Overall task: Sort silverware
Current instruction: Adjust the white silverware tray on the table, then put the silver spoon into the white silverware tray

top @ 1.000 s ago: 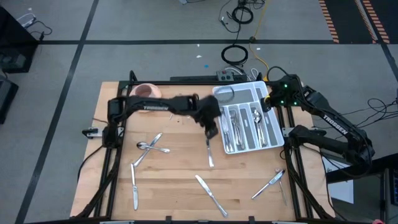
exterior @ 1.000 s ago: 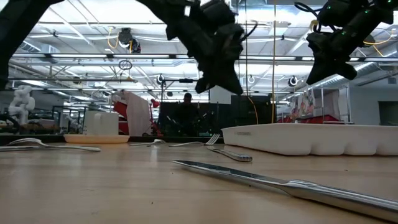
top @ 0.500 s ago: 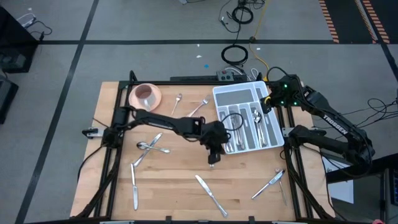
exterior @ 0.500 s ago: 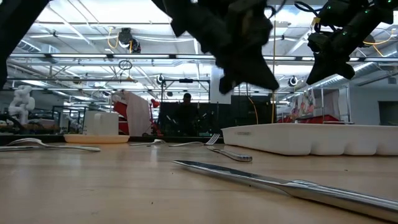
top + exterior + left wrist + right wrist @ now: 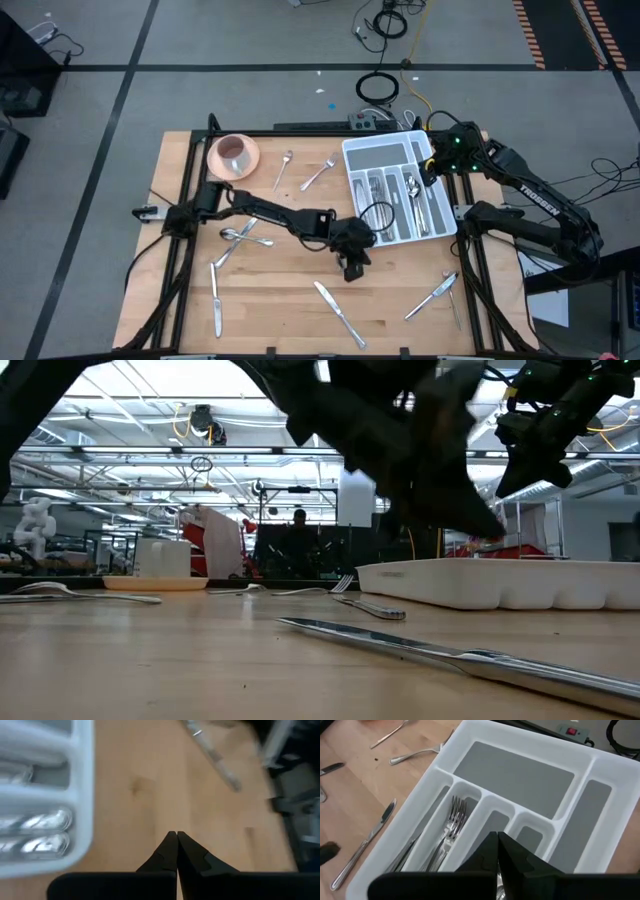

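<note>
Silverware lies scattered on the wooden table: a fork (image 5: pixel 318 175) and a spoon (image 5: pixel 285 166) at the far side, spoons (image 5: pixel 240 235) and a knife (image 5: pixel 215 295) at the left, a knife (image 5: pixel 338 312) near the front, and a fork and knife (image 5: pixel 435 295) at the right. More silverware (image 5: pixel 400 205) lies in the white tray (image 5: pixel 352 175). My left gripper (image 5: pixel 352 270) is shut and empty over bare wood just near of the tray; it also shows in the left wrist view (image 5: pixel 176 836). My right gripper (image 5: pixel 497 836) is shut and empty above the tray's far right part.
A pink cup on a saucer stands at the far left. A knife (image 5: pixel 365 845) lies on the wood beside the tray's left wall, close to my left arm. Bare wood lies between the left gripper and the front knife (image 5: pixel 450 655).
My left gripper has gone from beside the tray's left wall toward the table's near edge and a little to the right, the arm stretching out low across the table. The silverware has not moved.
</note>
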`<state>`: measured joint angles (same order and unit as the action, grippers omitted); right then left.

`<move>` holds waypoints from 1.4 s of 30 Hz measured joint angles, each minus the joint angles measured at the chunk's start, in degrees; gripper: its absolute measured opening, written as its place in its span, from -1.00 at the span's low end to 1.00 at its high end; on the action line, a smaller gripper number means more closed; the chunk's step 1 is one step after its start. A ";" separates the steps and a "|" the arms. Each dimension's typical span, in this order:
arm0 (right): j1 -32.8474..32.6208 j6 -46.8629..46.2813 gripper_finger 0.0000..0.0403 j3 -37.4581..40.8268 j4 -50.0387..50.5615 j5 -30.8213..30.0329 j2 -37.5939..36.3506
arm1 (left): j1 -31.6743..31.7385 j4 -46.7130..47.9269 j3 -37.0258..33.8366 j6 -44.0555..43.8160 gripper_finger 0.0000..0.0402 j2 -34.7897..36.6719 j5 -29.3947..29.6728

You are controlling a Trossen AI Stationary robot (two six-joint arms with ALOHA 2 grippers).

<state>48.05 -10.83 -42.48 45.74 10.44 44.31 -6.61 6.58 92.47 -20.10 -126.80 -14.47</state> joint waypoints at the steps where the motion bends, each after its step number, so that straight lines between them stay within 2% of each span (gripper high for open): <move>1: -0.16 0.00 -1.00 0.00 0.04 0.03 0.01 | -0.07 -0.10 -0.05 -0.48 -1.00 -0.56 1.03; 4: -0.62 0.00 -1.00 0.00 0.01 0.04 0.02 | 0.06 -1.76 -0.09 -0.61 -1.00 -1.59 2.48; 7: -0.71 0.00 -1.00 0.00 0.05 0.04 0.00 | 0.12 -1.08 -0.03 -0.60 -1.00 -2.27 9.04; 10: -0.94 -0.02 -1.00 0.00 0.27 0.07 0.02 | 0.33 -0.69 -0.07 -0.63 -1.00 -2.66 12.85; 16: -1.09 0.00 -1.00 0.00 0.17 0.17 0.00 | 2.14 -0.14 -0.04 -0.53 -1.00 -2.51 14.05; 19: -1.34 -0.09 -1.00 0.00 0.26 0.16 0.00 | 3.81 -0.03 -0.04 -0.52 -1.00 -2.49 18.12; 30: -1.35 -0.48 -1.00 0.02 0.33 0.26 -0.51 | 5.17 -0.17 0.00 -2.13 -1.00 -2.44 14.89; 35: -2.16 1.28 -1.00 0.04 -0.72 0.37 -2.29 | 3.80 2.49 1.66 -0.17 -1.00 0.79 17.41; 39: -4.85 2.85 -1.00 0.04 -1.19 0.39 -3.89 | 3.79 5.33 4.28 5.65 -1.00 7.82 17.49; 42: -7.49 2.92 -1.00 0.04 -1.50 1.27 -4.62 | 4.19 12.05 5.47 10.57 -1.00 13.70 20.06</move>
<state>40.55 -7.91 -42.44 44.24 11.71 39.69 -2.42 18.63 97.94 -9.53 -113.10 5.59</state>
